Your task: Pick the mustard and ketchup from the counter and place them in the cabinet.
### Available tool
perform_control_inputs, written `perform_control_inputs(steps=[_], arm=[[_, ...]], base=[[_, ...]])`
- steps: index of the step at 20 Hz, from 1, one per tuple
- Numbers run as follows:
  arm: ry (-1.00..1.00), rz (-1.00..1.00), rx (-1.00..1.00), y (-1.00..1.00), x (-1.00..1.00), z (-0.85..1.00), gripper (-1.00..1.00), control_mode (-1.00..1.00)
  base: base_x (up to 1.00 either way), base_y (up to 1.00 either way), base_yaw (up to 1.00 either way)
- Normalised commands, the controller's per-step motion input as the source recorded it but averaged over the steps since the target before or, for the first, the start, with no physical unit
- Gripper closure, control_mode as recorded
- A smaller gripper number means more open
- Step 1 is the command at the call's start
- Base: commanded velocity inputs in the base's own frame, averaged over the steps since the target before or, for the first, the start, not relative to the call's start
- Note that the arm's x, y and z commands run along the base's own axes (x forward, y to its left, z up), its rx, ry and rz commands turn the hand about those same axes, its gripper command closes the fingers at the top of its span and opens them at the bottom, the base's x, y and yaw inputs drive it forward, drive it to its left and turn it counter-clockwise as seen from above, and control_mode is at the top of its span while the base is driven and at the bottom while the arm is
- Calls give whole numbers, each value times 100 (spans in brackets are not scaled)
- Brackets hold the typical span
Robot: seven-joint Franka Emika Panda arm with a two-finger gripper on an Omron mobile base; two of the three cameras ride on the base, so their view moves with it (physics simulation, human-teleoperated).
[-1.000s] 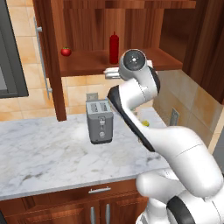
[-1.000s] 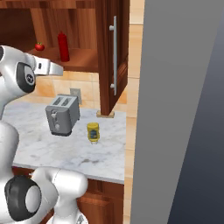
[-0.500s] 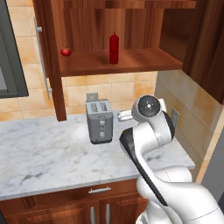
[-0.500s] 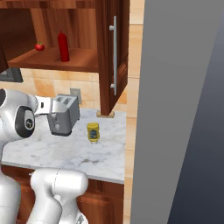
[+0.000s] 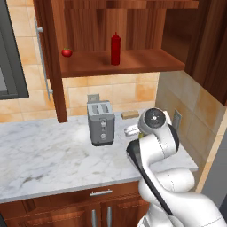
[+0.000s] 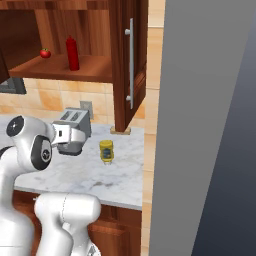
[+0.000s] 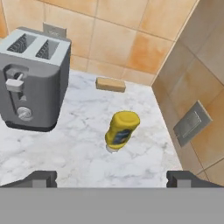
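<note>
Mustard (image 7: pixel 121 130) upside down on the marble desk (image 7: pixel 78 148), between toaster (image 7: pixel 33 78) and side wall, untouched. Ketchup (image 5: pixel 115 48) already on the cabinet (image 5: pixel 133 62) shelf, near a small tomato (image 5: pixel 67 52). Half done, by the look of it: one bottle stored, one left to fetch. Claw (image 7: pixel 111 178) above the mustard, fingers (image 7: pixel 41 178) spread wide, holding nothing.
</note>
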Motion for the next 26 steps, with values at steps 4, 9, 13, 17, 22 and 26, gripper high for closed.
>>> perform_control_inputs(steps=[4, 9, 13, 17, 22, 26], arm=[[4, -5, 1, -22, 26, -3, -100, -100], [0, -8, 0, -21, 21, -16, -100, -100], [0, -15, 0, -17, 17, -12, -100, -100], [0, -18, 0, -12, 15, -8, -100, -100], [0, -15, 0, -8, 10, -5, -100, -100], [0, -4, 1, -2, 0, 0, -100, -100]], base=[[0, 0, 0], [0, 0, 0], [0, 0, 0], [0, 0, 0], [0, 0, 0], [0, 0, 0]])
